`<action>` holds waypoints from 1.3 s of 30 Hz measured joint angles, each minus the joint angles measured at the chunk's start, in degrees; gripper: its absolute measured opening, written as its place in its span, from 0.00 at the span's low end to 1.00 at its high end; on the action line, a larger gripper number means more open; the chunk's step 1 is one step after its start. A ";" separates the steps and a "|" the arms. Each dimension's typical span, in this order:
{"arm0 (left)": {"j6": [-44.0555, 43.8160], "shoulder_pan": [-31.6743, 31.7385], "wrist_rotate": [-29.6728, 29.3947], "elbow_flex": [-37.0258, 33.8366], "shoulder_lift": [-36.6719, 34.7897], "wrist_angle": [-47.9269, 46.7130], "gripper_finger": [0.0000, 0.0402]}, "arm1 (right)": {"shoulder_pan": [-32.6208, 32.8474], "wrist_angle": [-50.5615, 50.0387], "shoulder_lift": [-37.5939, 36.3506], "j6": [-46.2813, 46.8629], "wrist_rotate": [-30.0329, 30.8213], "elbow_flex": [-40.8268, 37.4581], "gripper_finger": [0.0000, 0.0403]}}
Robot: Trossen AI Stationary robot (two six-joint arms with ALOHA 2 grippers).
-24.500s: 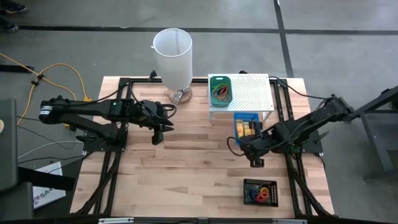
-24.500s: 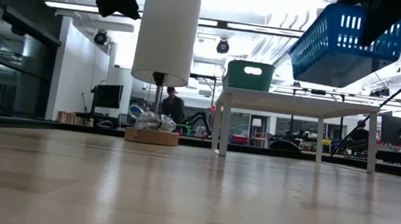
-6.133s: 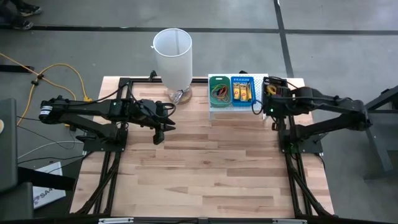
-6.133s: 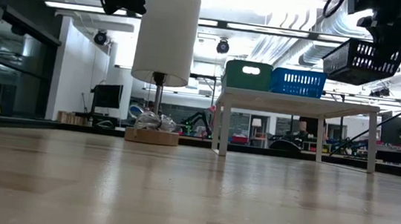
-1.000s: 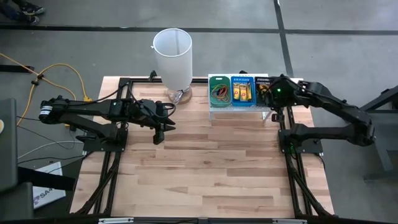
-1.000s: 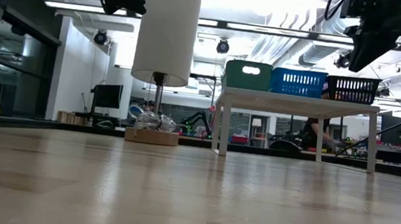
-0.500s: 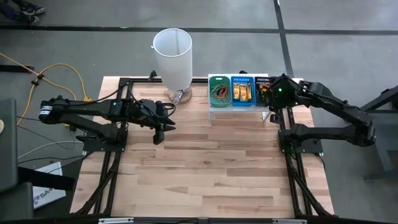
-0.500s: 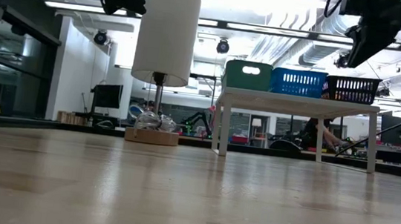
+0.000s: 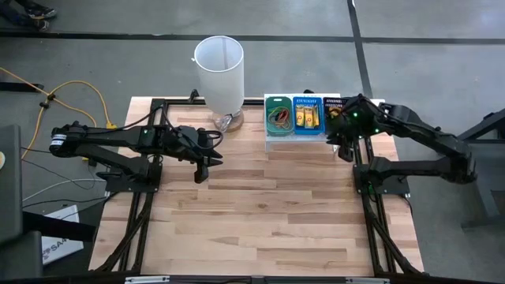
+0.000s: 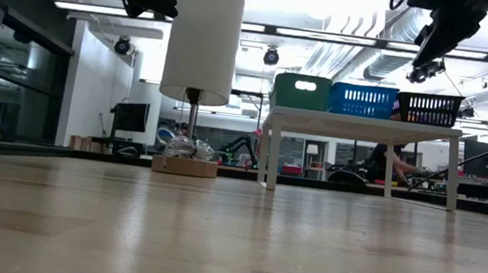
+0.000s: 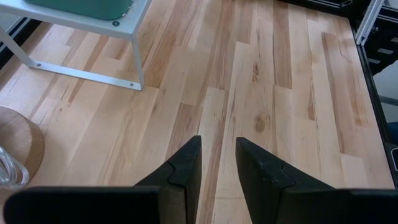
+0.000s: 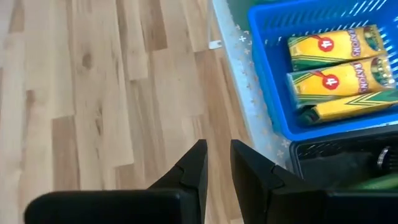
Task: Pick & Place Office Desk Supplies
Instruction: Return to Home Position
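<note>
The yellow packets [image 12: 339,59] lie in the blue tray [image 12: 264,68] on the white shelf [image 10: 363,124], at the far side of the surface [image 9: 260,205] and right of centre. They look like light, stiff card, best pinched across the narrow sides. The right hand [image 12: 217,149] hovers by the shelf's near edge, its fingers narrowly parted and empty. The left hand [image 11: 217,143] waits over the left side, also narrowly parted and empty.

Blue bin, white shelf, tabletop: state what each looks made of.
Blue bin: likely moulded plastic, with a lattice wall and a slight sheen. White shelf: probably painted metal, being thin, matte and punched with small holes, though this is not certain. Tabletop: wood, in narrow glued strips with visible grain and knots and a satin finish.
</note>
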 joint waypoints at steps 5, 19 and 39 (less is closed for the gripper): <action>0.00 0.00 0.00 0.00 0.00 0.02 0.24 | 5.34 2.65 0.28 2.34 5.15 0.00 0.14; -0.01 0.01 0.00 0.00 0.00 0.02 0.24 | 21.93 15.68 8.08 12.77 15.11 0.02 0.14; -0.01 0.01 0.00 0.00 0.00 0.02 0.24 | 27.77 23.25 8.92 20.34 17.61 0.00 0.14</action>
